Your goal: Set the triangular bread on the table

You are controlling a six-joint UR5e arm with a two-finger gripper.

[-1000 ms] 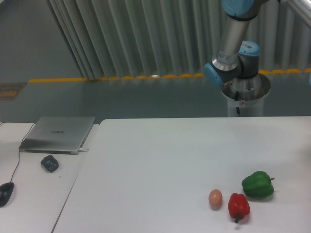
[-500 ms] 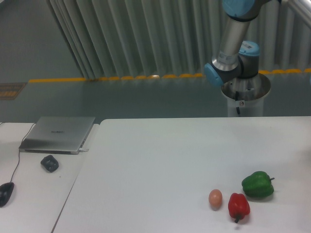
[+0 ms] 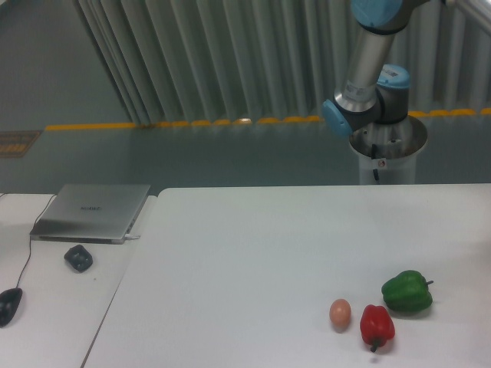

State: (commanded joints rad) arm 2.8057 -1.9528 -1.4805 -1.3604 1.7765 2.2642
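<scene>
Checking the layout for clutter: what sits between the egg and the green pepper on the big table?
In the camera view, the red pepper sits between the egg and the green pepper, slightly nearer the camera than both.

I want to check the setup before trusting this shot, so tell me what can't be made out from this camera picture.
- Gripper: out of the fixed camera's view; the arm is cut off by the top edge.
- Triangular bread: nowhere in view, so its place is unknown.
- Table: its right and near sides run past the frame edges.
- Mouse: partly cut by the left edge.
- Small dark object by the laptop: too small to identify.
</scene>
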